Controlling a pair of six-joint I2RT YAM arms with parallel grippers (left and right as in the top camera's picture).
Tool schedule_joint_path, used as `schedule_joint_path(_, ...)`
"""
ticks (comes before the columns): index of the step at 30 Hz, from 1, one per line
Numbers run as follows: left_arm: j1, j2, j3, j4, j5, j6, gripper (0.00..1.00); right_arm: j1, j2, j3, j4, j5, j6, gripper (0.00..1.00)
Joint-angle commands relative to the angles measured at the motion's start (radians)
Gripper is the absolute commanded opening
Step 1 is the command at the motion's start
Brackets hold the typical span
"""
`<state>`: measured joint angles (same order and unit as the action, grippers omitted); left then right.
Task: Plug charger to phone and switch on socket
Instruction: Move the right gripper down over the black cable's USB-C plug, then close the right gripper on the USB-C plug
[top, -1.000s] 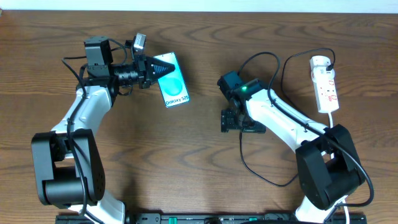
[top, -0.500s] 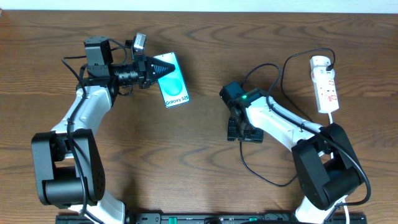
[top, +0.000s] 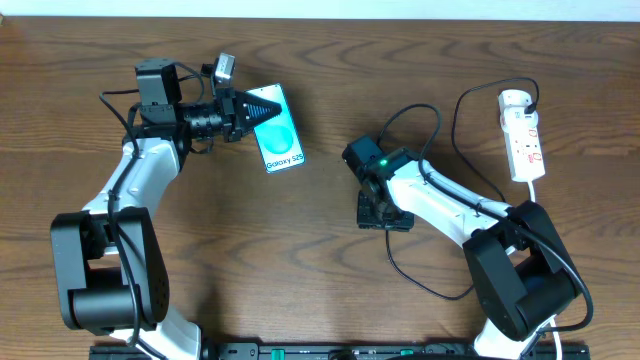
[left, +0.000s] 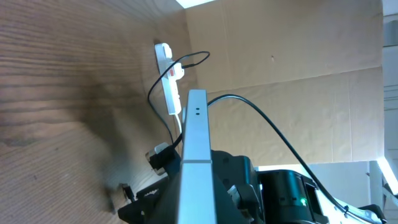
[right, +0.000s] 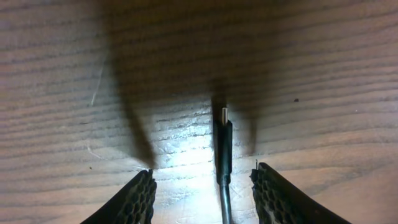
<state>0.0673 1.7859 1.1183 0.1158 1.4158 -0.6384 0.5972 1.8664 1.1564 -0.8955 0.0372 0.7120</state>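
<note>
Right claw (right: 204, 175) lowered, jaws open astride charger (right: 224, 149) tip.
Cable likely limp; pinch its stiff plug. Left claw (top: 255, 110) grips phone (top: 283, 142).

Legible from overhead: "Galaxy S25", set across the lower end of the light blue screen of the phone (top: 277, 130), just under its teal round pattern, the lettering tilted along with the handset. Well to the right of the phone, red marks on the face of the white socket (top: 524, 135), too small to make out as letters or numbers. Nothing legible in the left wrist or right wrist views.
</note>
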Motion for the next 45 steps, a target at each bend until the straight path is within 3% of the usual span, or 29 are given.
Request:
schedule_joint_path(1,0.001,0.006,0.000,0.006,0.035,0.017,0.07,0.010,0.004,-0.007,0.003,0.017,0.034,0.46)
schedule_joint_path(9,0.001,0.006,0.000,0.006,0.035,0.017,0.07,0.010,0.004,-0.010,0.011,0.017,0.035,0.36)
schedule_joint_path(16,0.001,0.006,0.000,0.006,0.033,0.018,0.07,0.013,0.004,-0.033,0.032,0.017,0.035,0.37)
schedule_joint_path(25,0.001,0.006,0.000,0.006,0.031,0.025,0.07,0.013,0.004,-0.040,0.042,0.017,0.035,0.27)
schedule_joint_path(45,0.001,0.006,0.000,0.006,0.031,0.029,0.07,0.013,0.004,-0.055,0.074,0.039,0.035,0.27)
